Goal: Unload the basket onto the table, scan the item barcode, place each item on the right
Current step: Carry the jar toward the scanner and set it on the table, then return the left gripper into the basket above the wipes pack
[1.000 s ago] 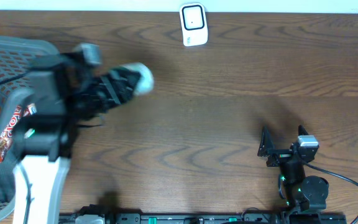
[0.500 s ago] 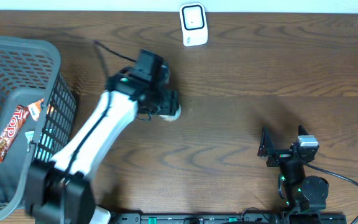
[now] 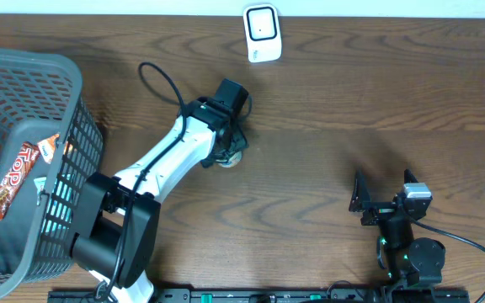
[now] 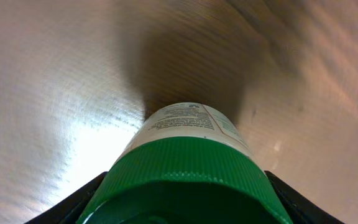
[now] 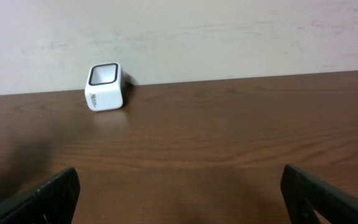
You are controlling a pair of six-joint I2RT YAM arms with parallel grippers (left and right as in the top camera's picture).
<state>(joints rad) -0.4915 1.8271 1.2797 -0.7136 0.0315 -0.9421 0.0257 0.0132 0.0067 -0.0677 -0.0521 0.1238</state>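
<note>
The dark wood desk (image 3: 327, 101) ran up to a pale wall at 12 o'clock, where the white scanner (image 3: 262, 34) stood near the far edge. Your left end effector (image 4: 188, 202) was clamped on the bottle (image 3: 232, 157), with its fingers (image 4: 67, 211) on either side of the ribbed green cap (image 4: 191, 174). The bottle was near the desk's middle, a little toward 10 o'clock, base down. I could not tell whether it touched the wood. You could judge it a rigid plastic bottle, fairly light and not fragile. The ribbing gave good purchase at the cap, while the glossy white label (image 4: 185, 121) looked slicker and likely carried the barcode, so a hold at the cap left it uncovered. Your right end effector (image 3: 359, 202) stood wide apart and empty at 4 o'clock. The mesh basket (image 3: 57, 71) closed off 9 o'clock, with a snack packet (image 3: 17, 178) inside. Between bottle and scanner the wood lay bare, so the way toward 12 o'clock looked open. The desk's far edge behind the scanner was the limit to mind.
</note>
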